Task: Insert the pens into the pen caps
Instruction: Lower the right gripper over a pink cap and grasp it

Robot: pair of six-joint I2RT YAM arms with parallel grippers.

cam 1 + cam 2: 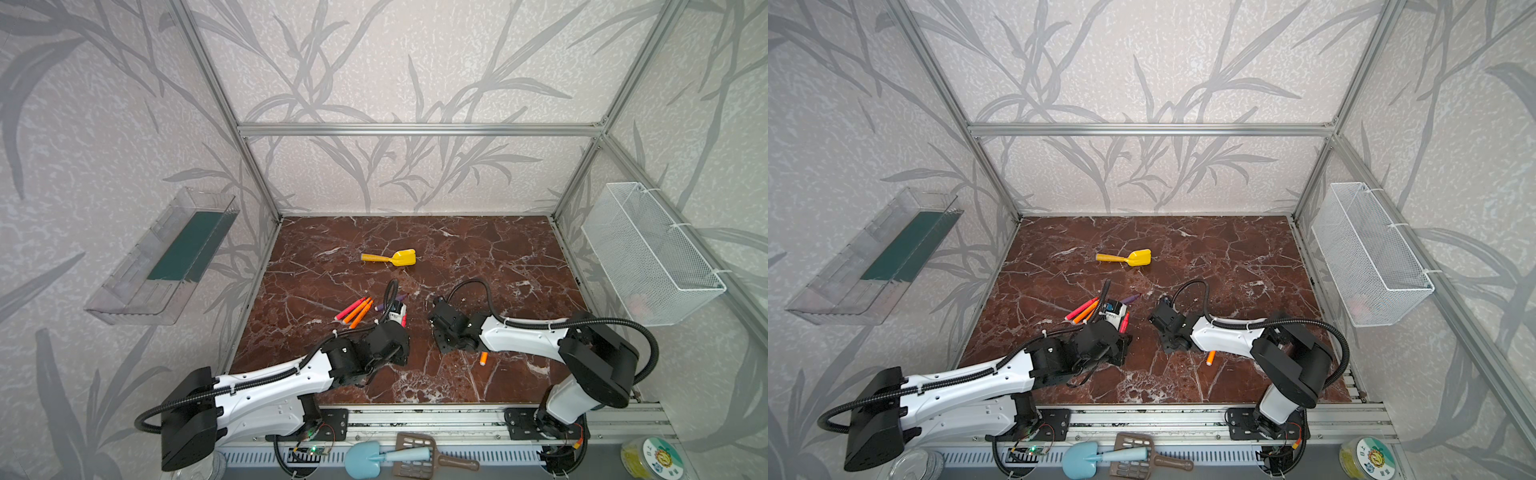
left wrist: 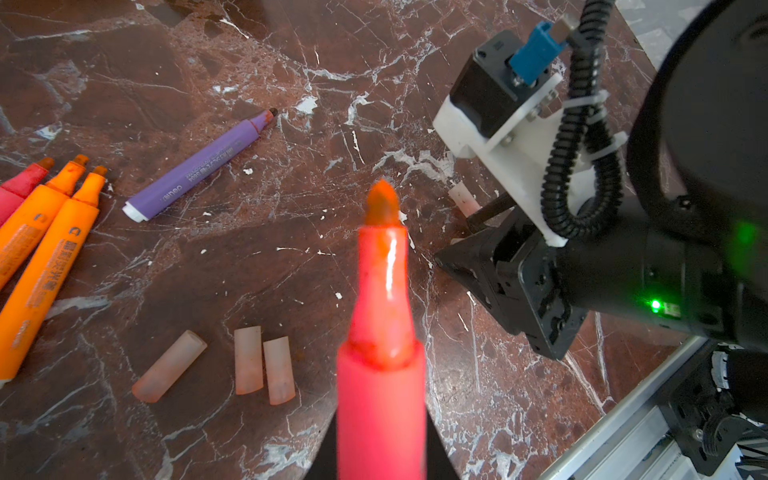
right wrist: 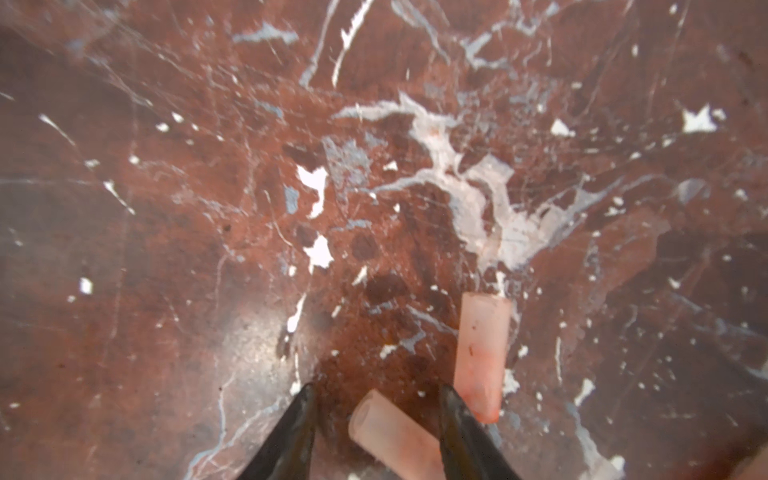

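The left gripper (image 2: 381,455) is pinching a pink-red pen (image 2: 382,299); the right gripper (image 3: 376,390), jaws spread over a lying pen cap (image 3: 388,430), should be centring on it before closing.

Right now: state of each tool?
Left tool: closed, holding a pink-red pen.
Right tool: open, empty, straddling a pen cap.

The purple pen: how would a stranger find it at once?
On the red-brown marble tabletop, find the yellow plastic toy shovel. Nearer the viewer lie orange and pink marker pens; just beside them lies the slim purple marker pen, alone in that colour.
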